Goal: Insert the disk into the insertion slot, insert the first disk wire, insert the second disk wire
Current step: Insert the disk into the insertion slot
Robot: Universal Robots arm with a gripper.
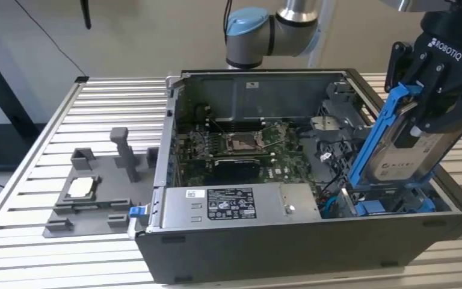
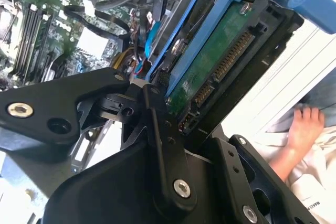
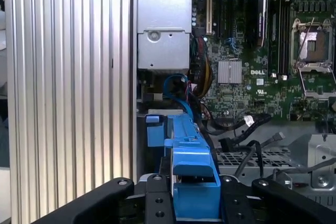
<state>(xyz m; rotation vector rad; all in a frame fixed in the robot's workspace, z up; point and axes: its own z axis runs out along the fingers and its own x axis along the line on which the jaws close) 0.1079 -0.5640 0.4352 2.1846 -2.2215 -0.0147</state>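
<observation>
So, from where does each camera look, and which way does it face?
Exterior view: off the arm, above the open dark grey computer case, facing down; shows arm, black gripper clamping the blue-framed silver disk.
Second wrist view: wrist-mounted, facing the disk's green underside; gripper links, a person's hand.
First wrist view: wrist-mounted, facing into the case; gripper links.
All share the disk.

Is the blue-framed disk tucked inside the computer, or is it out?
Out. The pincer holds the disk tilted, with most of it sticking up above the computer case.
</observation>
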